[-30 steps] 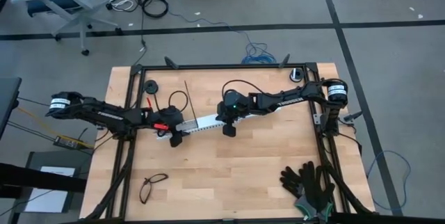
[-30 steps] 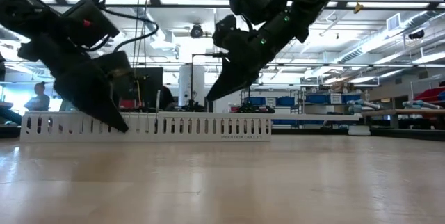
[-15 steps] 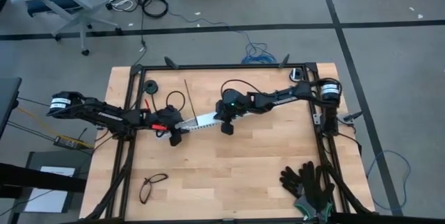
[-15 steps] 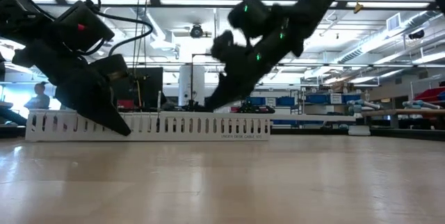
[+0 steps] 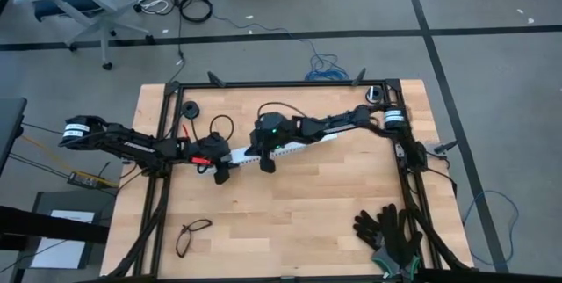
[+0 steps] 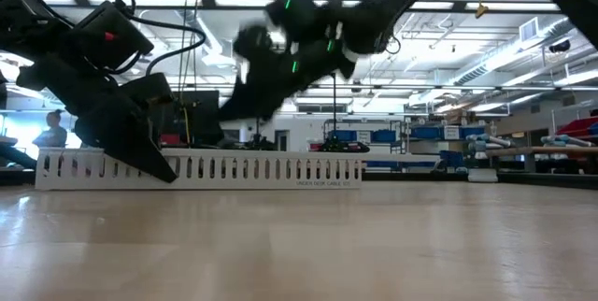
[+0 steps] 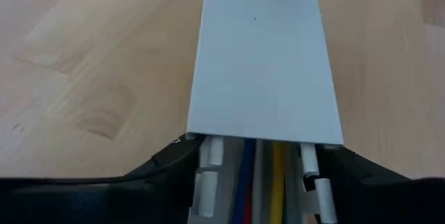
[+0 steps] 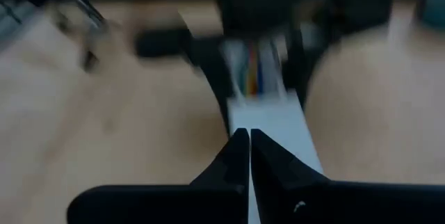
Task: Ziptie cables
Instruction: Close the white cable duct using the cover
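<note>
Though hidden from above, cables (image 7: pixel 259 175) inside white rail (image 7: pixel 264 64) between part-open left gripper (image 7: pixel 257 182); right gripper (image 8: pixel 249 156) closed, empty.

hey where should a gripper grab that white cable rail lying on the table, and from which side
Probably from above, near its left end, pinching across the narrow width. The white rail lies flat and long on the table, so its slotted side walls give parallel faces. The left gripper already straddles that end, where the cables show inside; the shut right gripper moves above the cover.
</note>
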Robot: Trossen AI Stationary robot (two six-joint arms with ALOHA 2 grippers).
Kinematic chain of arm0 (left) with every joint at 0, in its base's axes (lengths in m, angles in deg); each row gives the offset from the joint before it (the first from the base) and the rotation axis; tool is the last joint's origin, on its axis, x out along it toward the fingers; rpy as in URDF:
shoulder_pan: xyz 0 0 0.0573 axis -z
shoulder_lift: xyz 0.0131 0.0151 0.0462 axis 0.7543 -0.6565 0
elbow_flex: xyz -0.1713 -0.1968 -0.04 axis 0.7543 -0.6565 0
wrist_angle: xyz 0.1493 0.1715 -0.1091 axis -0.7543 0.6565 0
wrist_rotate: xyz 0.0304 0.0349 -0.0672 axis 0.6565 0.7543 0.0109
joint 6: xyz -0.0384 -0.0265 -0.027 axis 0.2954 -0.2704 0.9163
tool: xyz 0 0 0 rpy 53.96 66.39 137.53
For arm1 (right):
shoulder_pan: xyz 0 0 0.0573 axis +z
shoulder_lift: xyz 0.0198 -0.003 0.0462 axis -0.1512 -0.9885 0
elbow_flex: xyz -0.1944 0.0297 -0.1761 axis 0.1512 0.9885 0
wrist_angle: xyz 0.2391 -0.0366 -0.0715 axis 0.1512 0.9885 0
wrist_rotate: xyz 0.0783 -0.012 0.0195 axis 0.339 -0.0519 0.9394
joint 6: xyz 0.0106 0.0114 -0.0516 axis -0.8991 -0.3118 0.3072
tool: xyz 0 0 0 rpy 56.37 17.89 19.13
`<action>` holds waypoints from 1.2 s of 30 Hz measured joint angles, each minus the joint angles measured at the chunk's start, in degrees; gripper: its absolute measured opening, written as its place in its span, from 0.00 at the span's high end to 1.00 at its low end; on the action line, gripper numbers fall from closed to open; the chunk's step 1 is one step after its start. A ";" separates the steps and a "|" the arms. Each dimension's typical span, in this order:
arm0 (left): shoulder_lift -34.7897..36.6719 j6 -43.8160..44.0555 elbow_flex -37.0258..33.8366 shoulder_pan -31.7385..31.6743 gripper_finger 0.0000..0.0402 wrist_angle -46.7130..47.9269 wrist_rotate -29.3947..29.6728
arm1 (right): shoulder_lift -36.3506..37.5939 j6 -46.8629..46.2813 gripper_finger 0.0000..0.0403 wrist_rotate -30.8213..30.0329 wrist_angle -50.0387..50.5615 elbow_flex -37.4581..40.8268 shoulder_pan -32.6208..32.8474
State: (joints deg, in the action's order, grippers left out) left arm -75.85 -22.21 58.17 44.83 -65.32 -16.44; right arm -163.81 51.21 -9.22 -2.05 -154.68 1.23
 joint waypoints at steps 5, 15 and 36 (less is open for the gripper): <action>-0.02 0.07 0.00 -0.01 0.45 -0.39 0.45 | 7.42 1.43 1.00 0.08 2.44 1.88 0.17; 0.07 0.18 0.77 0.02 0.32 -1.65 0.19 | 10.56 3.21 1.00 -6.90 8.66 3.45 2.11; 17.87 3.97 0.40 4.67 0.39 18.16 1.49 | 10.69 2.16 1.00 -7.11 11.06 3.38 2.00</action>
State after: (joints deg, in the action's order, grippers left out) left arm -57.98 -18.24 58.57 49.50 -47.16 -14.95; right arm -153.13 53.37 -16.33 9.01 -151.30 3.22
